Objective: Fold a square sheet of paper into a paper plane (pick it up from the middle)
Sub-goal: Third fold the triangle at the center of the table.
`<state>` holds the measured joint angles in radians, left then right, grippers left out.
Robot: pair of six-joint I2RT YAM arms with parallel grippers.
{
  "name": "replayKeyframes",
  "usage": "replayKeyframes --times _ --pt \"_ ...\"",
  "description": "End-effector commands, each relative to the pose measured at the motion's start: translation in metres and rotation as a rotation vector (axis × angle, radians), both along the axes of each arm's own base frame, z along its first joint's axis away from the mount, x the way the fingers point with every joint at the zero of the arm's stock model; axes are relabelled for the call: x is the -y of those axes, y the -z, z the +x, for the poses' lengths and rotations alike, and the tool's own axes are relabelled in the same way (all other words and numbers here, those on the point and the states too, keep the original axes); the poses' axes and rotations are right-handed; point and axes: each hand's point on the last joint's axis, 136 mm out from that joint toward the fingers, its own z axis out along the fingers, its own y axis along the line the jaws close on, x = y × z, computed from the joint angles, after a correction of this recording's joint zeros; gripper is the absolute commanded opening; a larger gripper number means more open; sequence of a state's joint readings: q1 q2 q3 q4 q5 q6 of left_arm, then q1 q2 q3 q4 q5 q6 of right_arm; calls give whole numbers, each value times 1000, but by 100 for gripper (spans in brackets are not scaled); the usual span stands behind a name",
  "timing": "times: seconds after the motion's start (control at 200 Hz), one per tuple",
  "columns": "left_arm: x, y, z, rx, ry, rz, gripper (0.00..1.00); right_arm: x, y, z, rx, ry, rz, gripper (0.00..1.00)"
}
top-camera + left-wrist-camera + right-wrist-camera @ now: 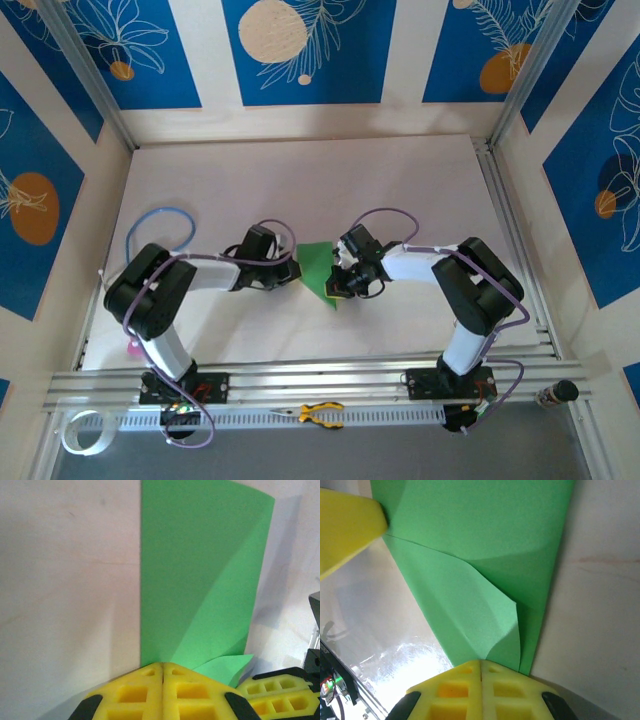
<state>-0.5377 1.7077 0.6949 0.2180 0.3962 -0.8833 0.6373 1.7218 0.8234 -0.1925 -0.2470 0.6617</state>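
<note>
Between left gripper (163,665) and right gripper (481,662), green paper (316,262) touches both.

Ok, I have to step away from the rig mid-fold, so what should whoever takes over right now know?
Left gripper: jaws shut, pinching the near edge of the green sheet.
Right gripper: jaws shut on the same sheet from the other side, tips close to the left one's.
Sheet: in the middle of the table, between the two arms.
Done: sheet gripped, and one diagonal fold is in, with a loose flap that curls up rather than lying flat.
Left: press that flap down, then make the remaining folds. There is no slim dart shape with a centre crease yet.
</note>
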Motion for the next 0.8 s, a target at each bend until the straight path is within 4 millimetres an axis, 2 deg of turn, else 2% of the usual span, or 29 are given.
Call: replayKeyframes --times 0.0,0.14,0.305,0.49,0.65,0.795 --pt "-12 -13 9 40 -36 30 6 30 26 -17 -38 2 -144 0" --pt "-2 -37 9 83 -17 -18 7 28 20 -12 -8 -25 -137 0" --pt "22 -45 -1 87 60 -61 8 26 16 -5 25 -66 -133 0" --pt "35 -28 -9 48 101 -70 8 24 11 2 37 -96 -117 0" --pt "32 -4 -10 4 94 -17 7 19 4 3 47 -113 -86 0" --pt "31 2 -9 -5 90 -7 7 14 -3 6 56 -121 -68 1"
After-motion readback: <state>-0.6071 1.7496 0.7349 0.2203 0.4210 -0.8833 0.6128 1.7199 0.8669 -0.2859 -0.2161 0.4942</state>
